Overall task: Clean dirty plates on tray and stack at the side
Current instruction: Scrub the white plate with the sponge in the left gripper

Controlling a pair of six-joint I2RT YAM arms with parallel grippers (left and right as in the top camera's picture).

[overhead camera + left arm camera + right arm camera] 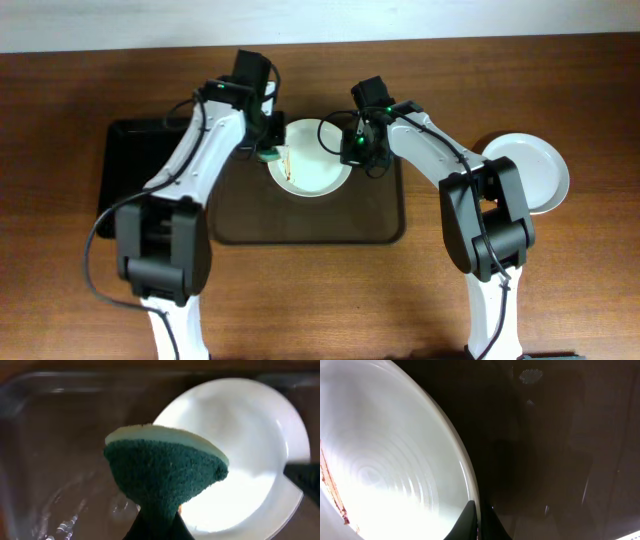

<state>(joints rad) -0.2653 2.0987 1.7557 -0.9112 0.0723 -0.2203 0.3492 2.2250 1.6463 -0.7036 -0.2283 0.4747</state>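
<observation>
White plate [315, 165] with reddish smear [331, 485], dark brown tray [300, 225], green-and-cream sponge [165, 475], black tray [135, 160].

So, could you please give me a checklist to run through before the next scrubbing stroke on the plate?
1. The left pincer is shut on the sponge: ok.
2. The right pincer is shut on the rim of the plate: ok.
3. The plate sits within the tray: ok.
4. The red smear is wiped off: not ok, it shows near the plate's edge.
5. The sponge touches the plate: cannot tell.
6. The side stack lies off the tray, to its right: ok.
</observation>
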